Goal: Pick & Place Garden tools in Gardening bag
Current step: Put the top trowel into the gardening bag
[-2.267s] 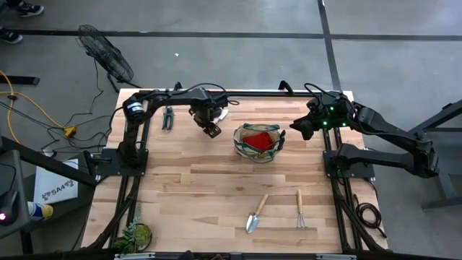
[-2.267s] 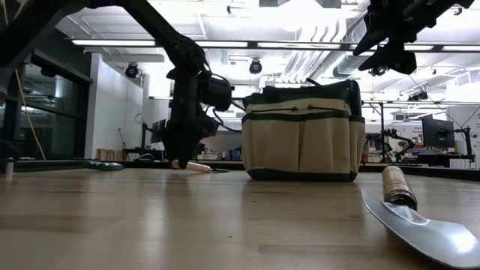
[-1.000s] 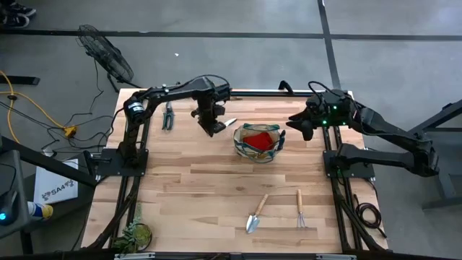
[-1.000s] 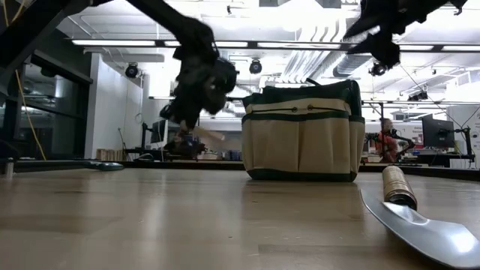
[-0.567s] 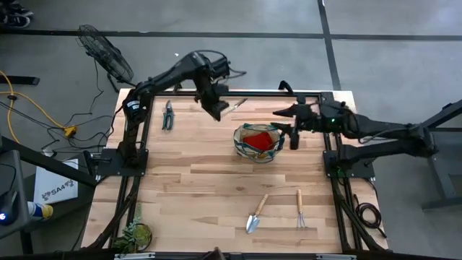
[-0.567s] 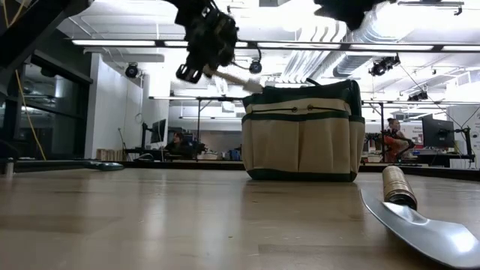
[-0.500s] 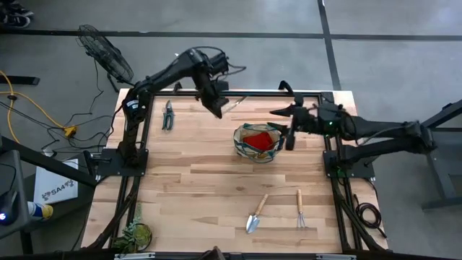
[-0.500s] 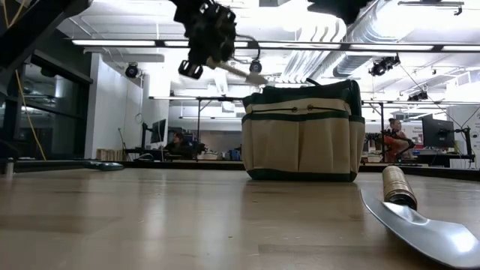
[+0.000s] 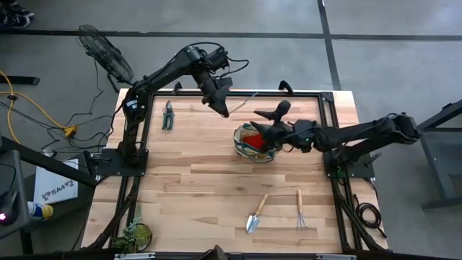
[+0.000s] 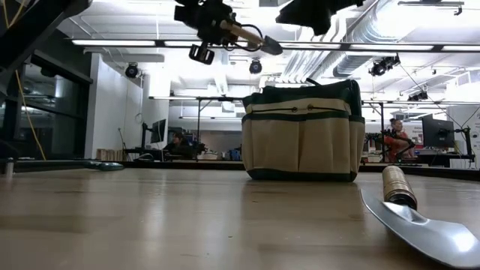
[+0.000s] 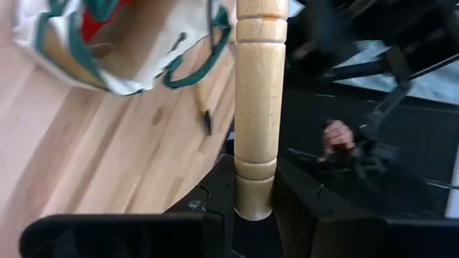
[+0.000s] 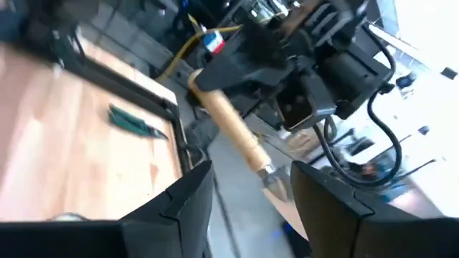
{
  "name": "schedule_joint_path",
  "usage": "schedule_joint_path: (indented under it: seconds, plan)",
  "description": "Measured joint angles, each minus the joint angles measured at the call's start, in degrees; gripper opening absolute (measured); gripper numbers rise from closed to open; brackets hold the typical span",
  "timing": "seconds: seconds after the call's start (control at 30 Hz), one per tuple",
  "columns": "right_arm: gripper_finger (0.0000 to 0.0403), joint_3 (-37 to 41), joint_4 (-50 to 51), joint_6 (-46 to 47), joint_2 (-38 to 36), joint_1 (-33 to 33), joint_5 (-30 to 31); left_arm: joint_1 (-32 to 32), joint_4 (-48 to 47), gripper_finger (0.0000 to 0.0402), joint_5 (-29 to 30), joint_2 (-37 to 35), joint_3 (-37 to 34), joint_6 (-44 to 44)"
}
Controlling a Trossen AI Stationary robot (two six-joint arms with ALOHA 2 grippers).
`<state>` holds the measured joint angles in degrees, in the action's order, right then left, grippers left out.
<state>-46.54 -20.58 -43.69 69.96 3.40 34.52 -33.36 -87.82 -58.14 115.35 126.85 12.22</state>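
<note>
Above the table's far edge, the left gripper, lifted off the tabletop, now holds a wooden-handled trowel aloft beside the gardening bag, while the right gripper, fingers spread wide, has reached over the bag, suggesting a handover or drop.

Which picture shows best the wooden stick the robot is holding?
The left wrist view: the trowel handle fills it, clamped in the left pincer. The right wrist view shows it whole, blurry. The low and high views show it small, raised beside the bag.
</note>
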Motion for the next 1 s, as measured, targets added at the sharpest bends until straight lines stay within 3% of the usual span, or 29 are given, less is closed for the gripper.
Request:
schedule_joint_path:
  seconds: [0.2,0.37,1.0]
  plan:
    - [0.0179,0.0,-7.2,-9.1,5.0,1.4,3.4,0.0,3.1,0.0063,-4.5,0.0,0.0,3.2]
    - [0.0179,0.0,-14.4,-13.8,8.3,1.8,7.8,0.4,4.0,0.0063,-4.8,0.0,0.0,4.6]
    - [0.0179,-4.1,-15.7,-26.3,13.1,1.0,10.1,4.6,8.9,0.0063,-6.7,0.2,0.0,11.2]
